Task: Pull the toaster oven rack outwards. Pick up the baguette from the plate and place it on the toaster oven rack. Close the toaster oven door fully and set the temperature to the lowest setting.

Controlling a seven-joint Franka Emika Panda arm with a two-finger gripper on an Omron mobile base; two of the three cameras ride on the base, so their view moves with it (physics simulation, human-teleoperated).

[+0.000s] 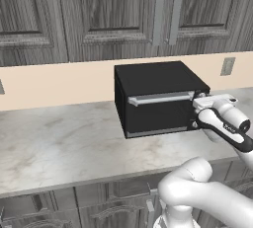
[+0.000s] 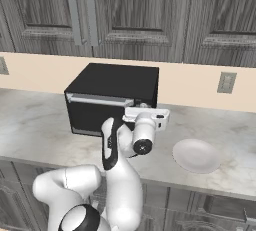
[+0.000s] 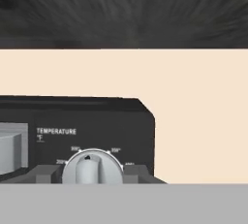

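While toaster oven door (image 1: 158,111) is shut | plate (image 2: 196,155) bare | fingers (image 3: 92,173) clasp temperature knob (image 3: 92,167)

Black box-shaped toaster oven (image 1: 155,96) stands on marble bench against beige wall. Toaster oven door (image 1: 158,112) shut, upright, silver bar handle (image 1: 160,98) along top edge. Round silver temperature knob (image 3: 92,168) on right front panel under "TEMPERATURE" label, grip ridge vertical. Pale round plate (image 2: 196,155) lies flat on bench, right of oven, apart from it, nothing on it.
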